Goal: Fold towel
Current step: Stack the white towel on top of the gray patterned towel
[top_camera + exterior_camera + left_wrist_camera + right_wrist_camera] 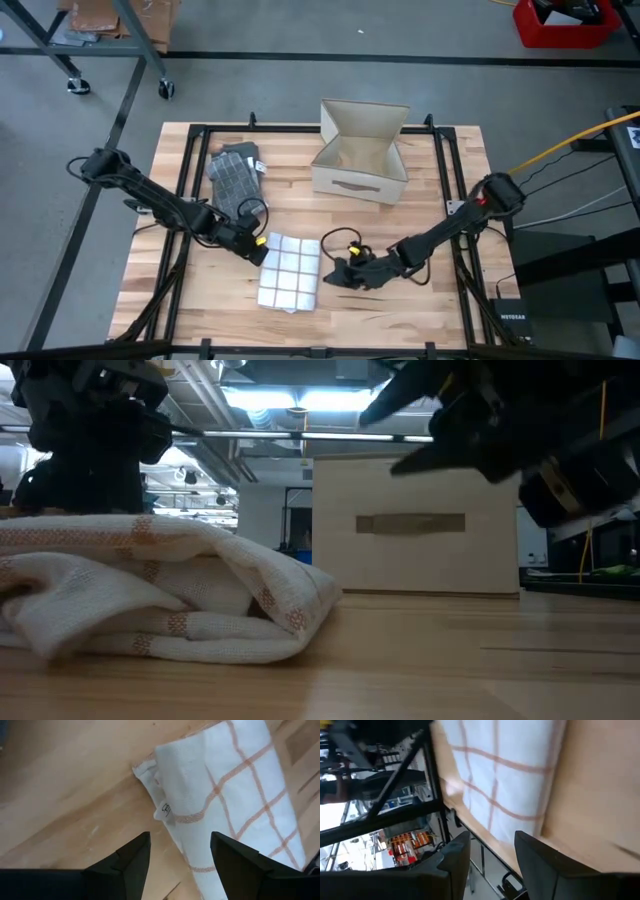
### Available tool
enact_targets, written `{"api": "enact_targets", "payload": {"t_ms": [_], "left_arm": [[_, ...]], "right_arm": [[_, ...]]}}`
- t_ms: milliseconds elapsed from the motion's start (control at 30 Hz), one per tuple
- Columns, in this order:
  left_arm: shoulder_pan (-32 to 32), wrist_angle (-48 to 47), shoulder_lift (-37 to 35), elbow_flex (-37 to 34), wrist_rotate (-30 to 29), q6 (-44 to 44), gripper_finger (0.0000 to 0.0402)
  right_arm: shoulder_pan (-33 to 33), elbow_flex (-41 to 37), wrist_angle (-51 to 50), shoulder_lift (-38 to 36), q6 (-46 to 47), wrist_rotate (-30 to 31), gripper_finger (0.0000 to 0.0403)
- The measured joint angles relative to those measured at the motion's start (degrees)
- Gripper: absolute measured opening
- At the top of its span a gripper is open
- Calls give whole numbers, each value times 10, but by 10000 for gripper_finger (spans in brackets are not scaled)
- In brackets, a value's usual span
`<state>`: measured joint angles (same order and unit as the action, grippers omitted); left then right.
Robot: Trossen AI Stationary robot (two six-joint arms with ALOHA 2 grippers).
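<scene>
I see the white cloth towel with orange check lines [290, 271] lying folded on the wooden table [400, 310], near its front edge, between my two grippers. My left gripper [256, 249] sits at the towel's far left corner, fingers apart and empty. My right gripper [335, 277] lies just beside its right edge, fingers parted, holding nothing. An open cardboard box [360, 152] stands farther back.
</scene>
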<state>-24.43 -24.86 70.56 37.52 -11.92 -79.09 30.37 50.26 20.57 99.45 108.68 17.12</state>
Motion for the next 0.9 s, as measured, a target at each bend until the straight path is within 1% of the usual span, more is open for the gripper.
{"api": "enact_targets", "payload": {"t_ms": [67,233,500,567,733,900], "left_arm": [[0,4,10,0,3,-2,198],[2,32,46,0,17,-4,198],[2,77,105,0,27,-5,198],[2,79,116,0,30,-7,198],[2,88,131,0,30,-7,198],[2,136,145,0,30,-7,198]], "right_arm": [[0,12,-1,20,21,-12,159],[-4,63,-16,62,24,-24,159],[-5,144,-156,105,49,-31,159],[-5,154,-174,113,52,-33,159],[-5,184,-174,149,57,-49,159],[-5,219,-173,195,80,-57,159]]}}
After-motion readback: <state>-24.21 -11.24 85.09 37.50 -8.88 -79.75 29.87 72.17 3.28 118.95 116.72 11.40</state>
